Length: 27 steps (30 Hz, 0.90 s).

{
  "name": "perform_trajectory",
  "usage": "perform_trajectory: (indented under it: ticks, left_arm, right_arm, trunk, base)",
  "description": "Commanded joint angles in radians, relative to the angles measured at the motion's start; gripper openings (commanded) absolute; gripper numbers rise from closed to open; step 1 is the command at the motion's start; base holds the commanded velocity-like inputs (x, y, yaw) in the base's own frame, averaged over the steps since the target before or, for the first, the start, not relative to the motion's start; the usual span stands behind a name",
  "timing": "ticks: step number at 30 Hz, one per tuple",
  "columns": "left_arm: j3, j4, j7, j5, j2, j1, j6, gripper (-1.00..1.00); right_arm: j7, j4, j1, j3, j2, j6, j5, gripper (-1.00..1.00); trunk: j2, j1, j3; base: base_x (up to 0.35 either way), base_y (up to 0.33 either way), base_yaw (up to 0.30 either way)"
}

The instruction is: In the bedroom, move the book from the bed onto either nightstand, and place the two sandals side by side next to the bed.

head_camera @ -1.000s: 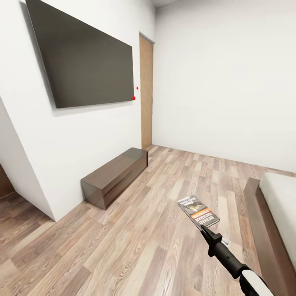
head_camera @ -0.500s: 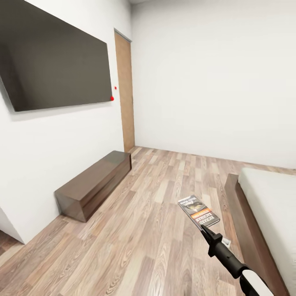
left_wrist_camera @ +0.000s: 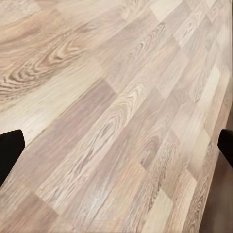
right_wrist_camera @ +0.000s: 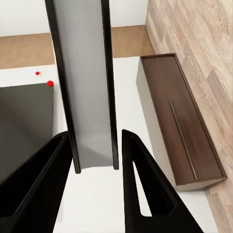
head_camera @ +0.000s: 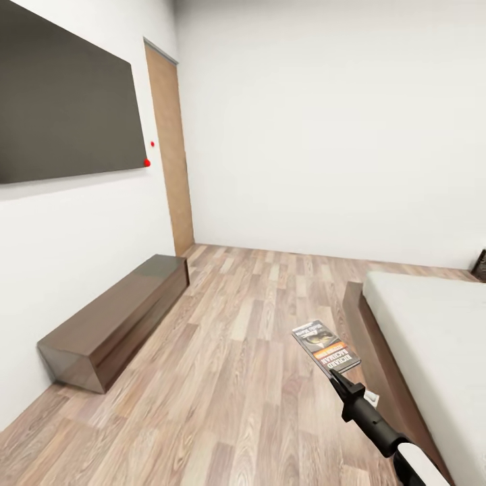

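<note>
On the left wall hangs a large dark screen (head_camera: pixel 61 108) with two small red dots at its lower right corner. Below it, against the same wall, a low dark-brown cabinet (head_camera: pixel 115 320) sits on the wood floor (head_camera: pixel 236 378), running from near to far. Just past the screen, further along the wall, stands a plain tan door (head_camera: pixel 170 148), shut. The far wall (head_camera: pixel 324 128) is bare white.

The left gripper (left_wrist_camera: pixel 116 145) looks down at the floor planks; its two dark fingertips (left_wrist_camera: pixel 9 148) sit far apart at the edges of the left wrist view, wide open with nothing between them.

Right of centre, the right gripper (head_camera: pixel 335 376) reaches forward on its black arm and holds the book (head_camera: pixel 325 345) out over the floor, just left of the bed. The book's cover faces up, grey with an orange band. In the right wrist view the book (right_wrist_camera: pixel 87 82) stands edge-on between the black fingers (right_wrist_camera: pixel 141 189), which are closed on its near end, with the cabinet (right_wrist_camera: pixel 179 121) and screen (right_wrist_camera: pixel 24 126) beyond.

At the right lies the bed (head_camera: pixel 432 337), its dark frame running from near to far and its pale mattress bare. At the far right edge, a small piece of dark wood (head_camera: pixel 480 264) shows beside the bed's far end; I cannot tell what it is.
</note>
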Motion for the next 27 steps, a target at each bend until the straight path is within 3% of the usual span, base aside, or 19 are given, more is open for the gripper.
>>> perform_trajectory:
  ticks: [1, 27]
  left_arm:
    - [-0.009, -0.002, -0.001, 0.01, 0.001, 0.0, -0.004, 1.0]
    - [-0.009, -0.002, -0.001, 0.01, 0.003, 0.0, -0.004, 1.0]
  right_arm:
    - [0.0, 0.0, -0.001, 0.0, 0.0, 0.009, -0.012, -1.0]
    - [0.0, 0.0, -0.001, 0.0, -0.001, 0.009, -0.012, -1.0]
  trunk:
    - [0.0, 0.0, -0.001]
    - [0.0, 0.0, -0.001]
  base:
    - [0.258, 0.0, -0.117]
    - [0.311, 0.0, -0.021]
